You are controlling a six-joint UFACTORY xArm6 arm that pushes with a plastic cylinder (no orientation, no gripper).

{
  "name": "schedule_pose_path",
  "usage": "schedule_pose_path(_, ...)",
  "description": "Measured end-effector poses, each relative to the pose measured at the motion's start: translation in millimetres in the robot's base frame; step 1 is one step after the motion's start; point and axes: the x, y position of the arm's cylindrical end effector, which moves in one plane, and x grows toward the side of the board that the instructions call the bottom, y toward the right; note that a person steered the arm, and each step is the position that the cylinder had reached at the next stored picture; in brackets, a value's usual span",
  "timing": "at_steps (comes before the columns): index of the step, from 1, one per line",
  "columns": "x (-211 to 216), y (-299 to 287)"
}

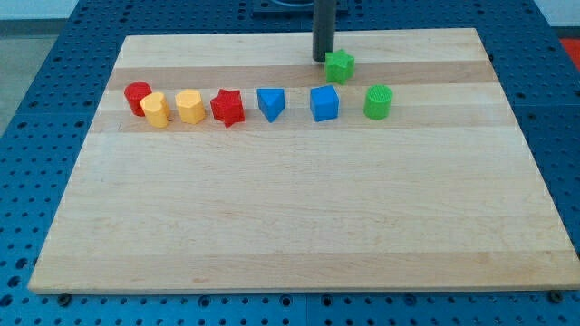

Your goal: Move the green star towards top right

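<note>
The green star [341, 64] lies near the view's top, right of centre, on the wooden board [299, 217]. My tip [322, 59] stands right against the star's left side, touching or nearly touching it. The rod rises straight up out of the view's top.
A row of blocks runs across the board below the star: a red cylinder [138, 96], a yellow block [156, 110], a yellow hexagon [189, 106], a red star [227, 108], a blue triangle [270, 103], a blue cube [324, 103] and a green cylinder [378, 101].
</note>
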Motion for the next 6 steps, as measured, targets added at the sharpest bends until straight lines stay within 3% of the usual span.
schedule_pose_path(3, 25, -4)
schedule_pose_path(6, 31, 81)
